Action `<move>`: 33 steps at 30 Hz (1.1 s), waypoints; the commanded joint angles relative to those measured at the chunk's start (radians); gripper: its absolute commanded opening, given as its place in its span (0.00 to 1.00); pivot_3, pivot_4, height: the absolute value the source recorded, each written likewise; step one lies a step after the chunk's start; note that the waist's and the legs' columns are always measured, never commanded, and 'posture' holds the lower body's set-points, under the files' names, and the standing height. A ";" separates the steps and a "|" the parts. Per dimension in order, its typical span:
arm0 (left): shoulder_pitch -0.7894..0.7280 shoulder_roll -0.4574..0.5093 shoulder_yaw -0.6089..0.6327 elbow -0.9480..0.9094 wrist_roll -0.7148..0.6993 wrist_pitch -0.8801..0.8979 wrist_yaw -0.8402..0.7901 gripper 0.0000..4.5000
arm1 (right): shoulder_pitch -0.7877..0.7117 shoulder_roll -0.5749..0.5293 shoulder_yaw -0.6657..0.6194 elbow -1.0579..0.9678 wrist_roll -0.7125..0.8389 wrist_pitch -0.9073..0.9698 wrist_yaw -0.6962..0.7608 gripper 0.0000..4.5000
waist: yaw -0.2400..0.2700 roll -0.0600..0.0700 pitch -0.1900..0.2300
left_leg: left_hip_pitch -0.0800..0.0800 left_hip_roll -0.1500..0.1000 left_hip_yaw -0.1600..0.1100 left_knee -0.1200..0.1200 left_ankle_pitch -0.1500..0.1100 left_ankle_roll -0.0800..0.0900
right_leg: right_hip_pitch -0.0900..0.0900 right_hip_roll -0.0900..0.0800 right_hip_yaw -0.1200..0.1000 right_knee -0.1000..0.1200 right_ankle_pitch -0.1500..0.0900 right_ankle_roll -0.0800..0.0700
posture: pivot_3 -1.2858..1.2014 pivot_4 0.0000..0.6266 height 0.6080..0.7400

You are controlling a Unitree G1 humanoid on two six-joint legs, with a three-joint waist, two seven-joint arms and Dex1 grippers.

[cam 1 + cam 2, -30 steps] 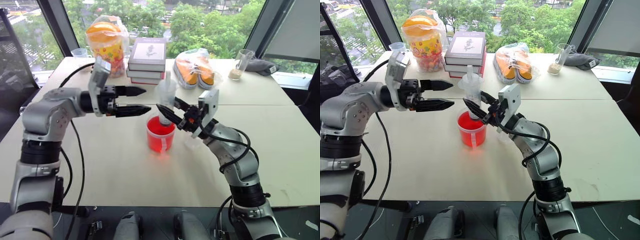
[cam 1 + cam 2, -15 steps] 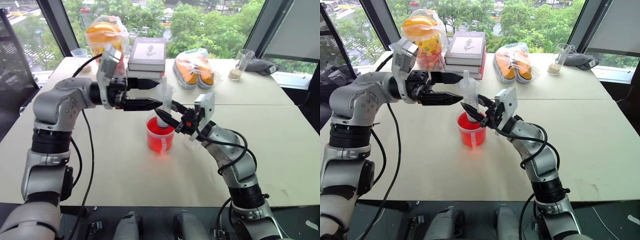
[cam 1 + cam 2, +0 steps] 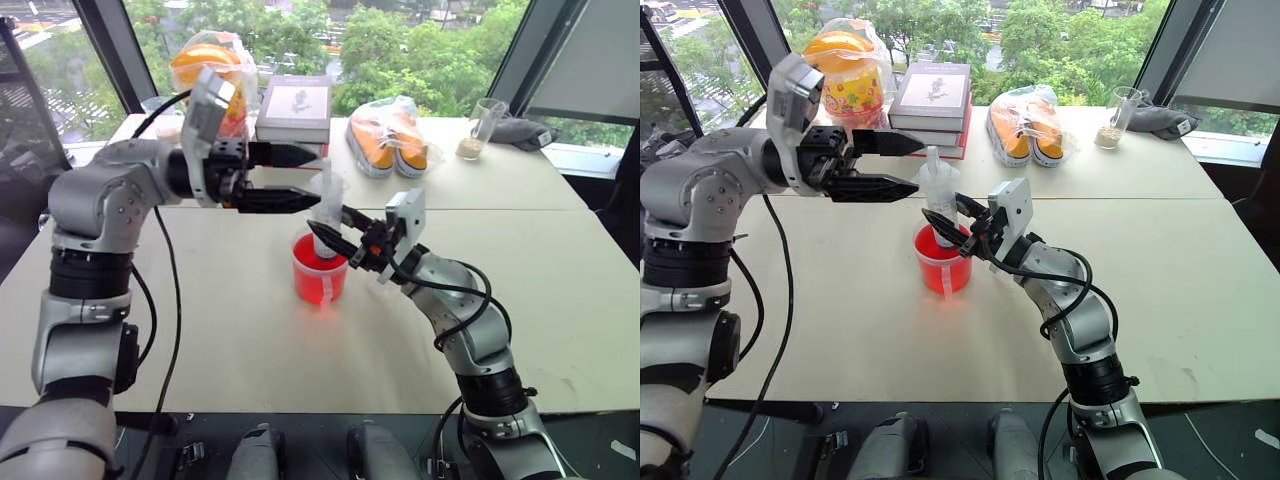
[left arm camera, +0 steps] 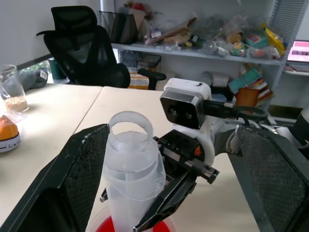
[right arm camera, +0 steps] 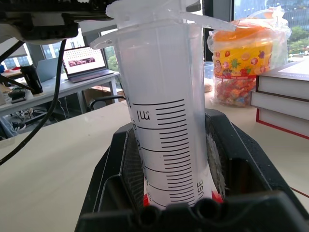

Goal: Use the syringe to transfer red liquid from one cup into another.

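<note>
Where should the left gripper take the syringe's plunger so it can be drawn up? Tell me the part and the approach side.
Grip the plunger just under its ring top, judging by its pose. The syringe stands upright in the red cup, its barrel clamped by the right gripper, so only the top is free. The left gripper is level with it, jaws open: close in sideways from the robot's left.

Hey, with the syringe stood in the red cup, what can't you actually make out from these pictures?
- Syringe tip: head views, hidden inside the red cup; right wrist view, behind the right tool.
- Liquid inside the barrel: too small in head views; none visible in the right wrist view.
- Plunger top: left wrist view, its ring shows between the left tool's fingers; contact unclear.
</note>
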 commanded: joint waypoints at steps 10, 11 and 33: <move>0.026 -0.040 -0.025 -0.063 -0.006 -0.008 0.037 0.96 | -0.044 -0.001 -0.016 -0.030 0.021 0.005 0.002 0.32 | 0.001 0.000 0.000 | 0.000 0.000 0.000 0.000 0.000 0.000 | 0.000 0.000 0.000 0.000 0.000 0.000 | 0.52 0.24 1.00; 0.025 -0.046 -0.028 -0.059 -0.001 -0.011 0.040 0.96 | -0.045 -0.001 -0.016 -0.031 0.021 0.007 0.002 0.32 | 0.002 0.000 0.000 | 0.000 0.000 0.000 0.000 0.000 0.000 | 0.000 0.000 0.000 0.000 0.000 0.000 | 0.52 0.24 1.00; -0.069 -0.145 0.005 0.040 0.006 -0.039 0.087 0.01 | -0.036 -0.016 -0.005 -0.095 0.059 0.114 0.018 0.32 | 0.002 0.000 0.000 | 0.000 0.000 0.000 0.000 0.000 0.000 | 0.001 0.000 0.000 0.000 0.000 0.000 | 0.52 0.24 1.00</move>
